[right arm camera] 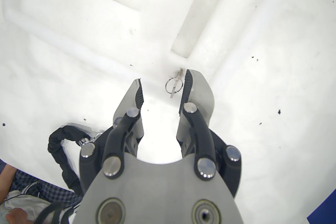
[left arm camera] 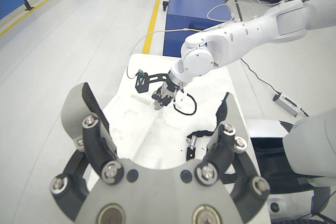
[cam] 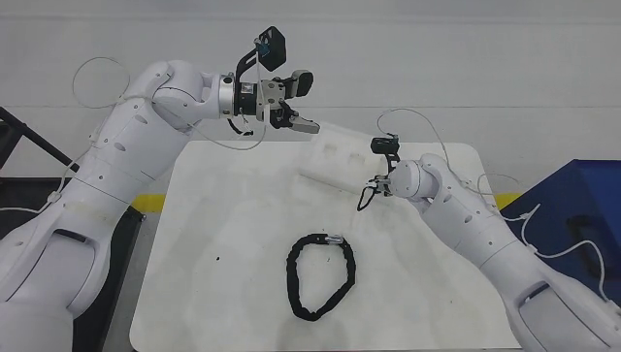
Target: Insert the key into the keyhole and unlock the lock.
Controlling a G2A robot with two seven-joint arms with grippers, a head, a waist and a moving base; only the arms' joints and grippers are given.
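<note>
A small metal key on a ring [right arm camera: 173,84] lies on the white foam tray [right arm camera: 78,33]. My right gripper [right arm camera: 163,76] is open just above it, and the key sits between the fingers, close to one pad [right arm camera: 185,89]. The black chain lock [cam: 320,274] lies in a loop on the white table [cam: 213,284], its metal lock end [left arm camera: 192,142] towards the tray. My left gripper [left arm camera: 157,114] is open and empty, held high near the middle of the table's far edge. The right gripper [cam: 372,189] is low over the tray's near edge.
The foam tray [cam: 335,153] has several rectangular recesses, among them a long slot [right arm camera: 202,12] just beyond the key. A blue cabinet [cam: 582,207] stands off the table's right side. A white cable [cam: 417,119] arcs from the right wrist.
</note>
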